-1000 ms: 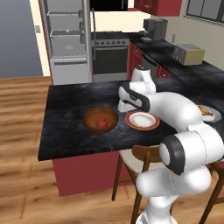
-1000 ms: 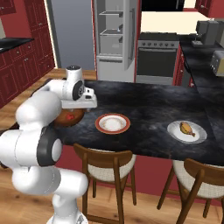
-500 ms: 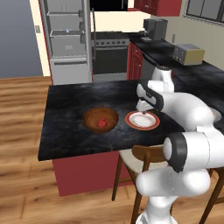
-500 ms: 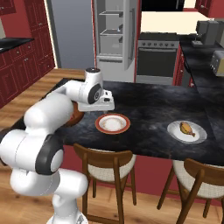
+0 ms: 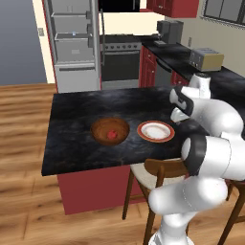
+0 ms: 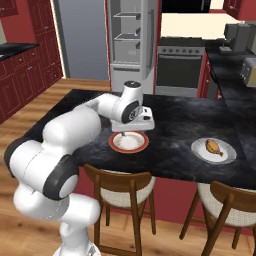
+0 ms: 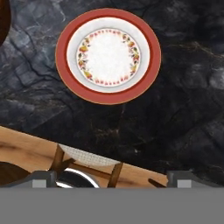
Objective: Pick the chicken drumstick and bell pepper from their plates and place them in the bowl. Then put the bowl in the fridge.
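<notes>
Tool (image 6: 134, 131) hovers over empty red-rimmed plate (image 6: 129, 142), grip state unclear. Chicken drumstick (image 6: 214, 147) lies well off to right on grey plate (image 6: 213, 151). Bell pepper (image 5: 111, 135) sits in bowl (image 5: 110, 131).

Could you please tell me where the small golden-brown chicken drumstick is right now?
The golden-brown chicken drumstick lies on the plain pale plate at the right of the right base view, on the black counter, right of the red-rimmed plate.

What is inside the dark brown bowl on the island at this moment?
The deep reddish-brown wooden bowl holds the small round red bell pepper, near its middle. No drumstick is in it. Its near inner wall is hidden by the rim.
</notes>
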